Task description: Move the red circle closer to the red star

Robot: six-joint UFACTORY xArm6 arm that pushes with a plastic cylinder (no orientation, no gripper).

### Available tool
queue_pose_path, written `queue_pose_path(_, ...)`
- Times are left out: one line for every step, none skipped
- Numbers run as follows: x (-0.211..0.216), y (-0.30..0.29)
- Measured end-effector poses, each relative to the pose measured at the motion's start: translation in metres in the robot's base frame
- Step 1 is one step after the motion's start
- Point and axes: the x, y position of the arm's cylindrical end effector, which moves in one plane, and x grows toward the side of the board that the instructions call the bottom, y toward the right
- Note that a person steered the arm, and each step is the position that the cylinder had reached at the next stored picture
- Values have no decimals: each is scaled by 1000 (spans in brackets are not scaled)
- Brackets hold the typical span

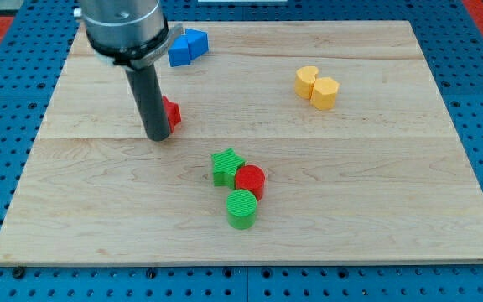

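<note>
My tip [158, 137] touches the star [171, 111]; the circle [250, 180] lies toward the view's lower right

My tip [158, 137] against red star [171, 111], red circle [250, 180] well apart

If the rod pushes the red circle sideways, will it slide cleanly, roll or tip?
The red circle stands squat on its flat end, so it likely slides, not rolls or tips. It touches the green star and green circle, which probably shift too.
</note>
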Motion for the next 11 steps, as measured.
queue_pose_path(-17, -39)
queue_pose_path(-8, 6)
queue_pose_path(-3, 107)
queue_pose_path(-2, 194)
queue_pose_path(64, 268)
queue_pose_path(101, 218)
queue_pose_path(110, 176)
queue_pose_path(98, 136)
queue_pose_path(89, 75)
queue_pose_path(87, 19)
queue_pose_path(101, 8)
